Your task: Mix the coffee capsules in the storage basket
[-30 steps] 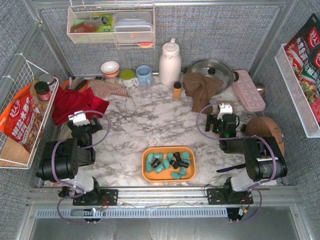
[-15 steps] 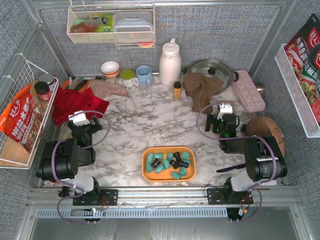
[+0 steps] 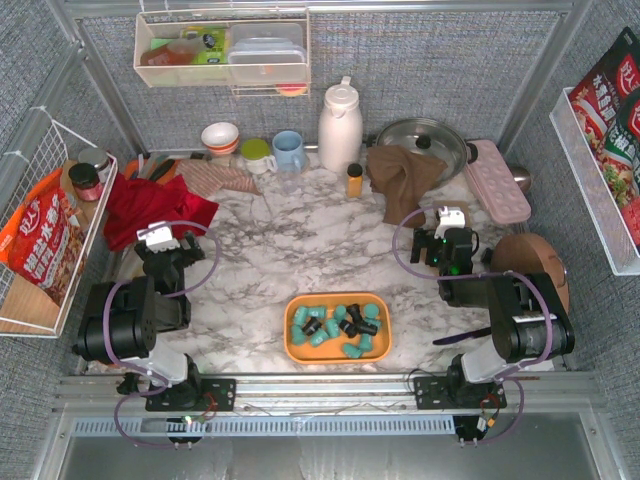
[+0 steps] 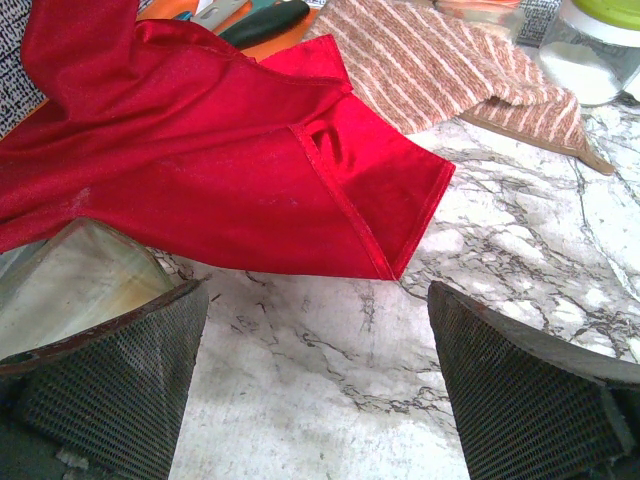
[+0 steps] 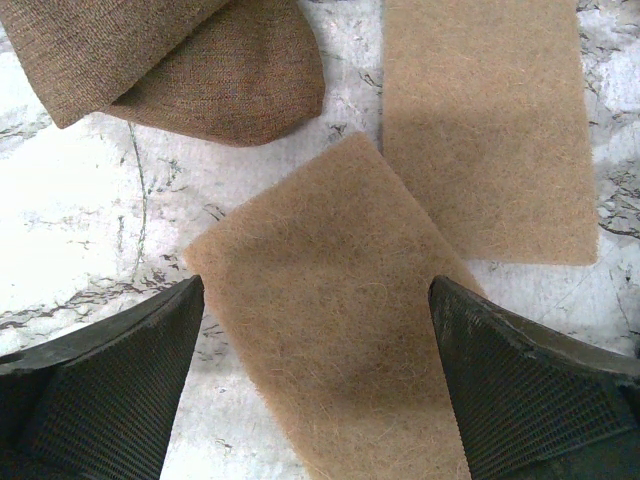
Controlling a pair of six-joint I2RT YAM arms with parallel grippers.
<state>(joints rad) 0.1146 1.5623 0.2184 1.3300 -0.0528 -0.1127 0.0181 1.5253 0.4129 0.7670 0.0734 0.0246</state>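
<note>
Capsules first: the coffee capsules [image 3: 340, 327] lie loose in a single heap inside the storage basket [image 3: 290, 342], which sits low in the centre of the top view, between the two arm bases and well apart from both grippers.

They look light and stiff, with smooth tapered shells. I judge they will roll and skid aside rather than resist, and a hard pinch could dent one. Stirring them with one finger pushed through the pile seems the safer way to mix them. If one has to be lifted, a grip across the wider end of its body gives the pads most to bear on.

The basket is thin plastic on polished marble, so it will probably slide when pushed — bracing its low rim with the other arm would help.

By count there is one basket. It holds roughly nine teal capsules and three or four black ones — they overlap, so the tally is approximate. The black ones cluster toward the middle.

The left gripper [image 4: 315, 300] stands spread wide with nothing between its pads, over bare marble just short of a red cloth [image 4: 200, 150]. The right gripper [image 5: 315, 295] is likewise fully parted and empty, above two tan felt pieces [image 5: 330, 300].
</note>
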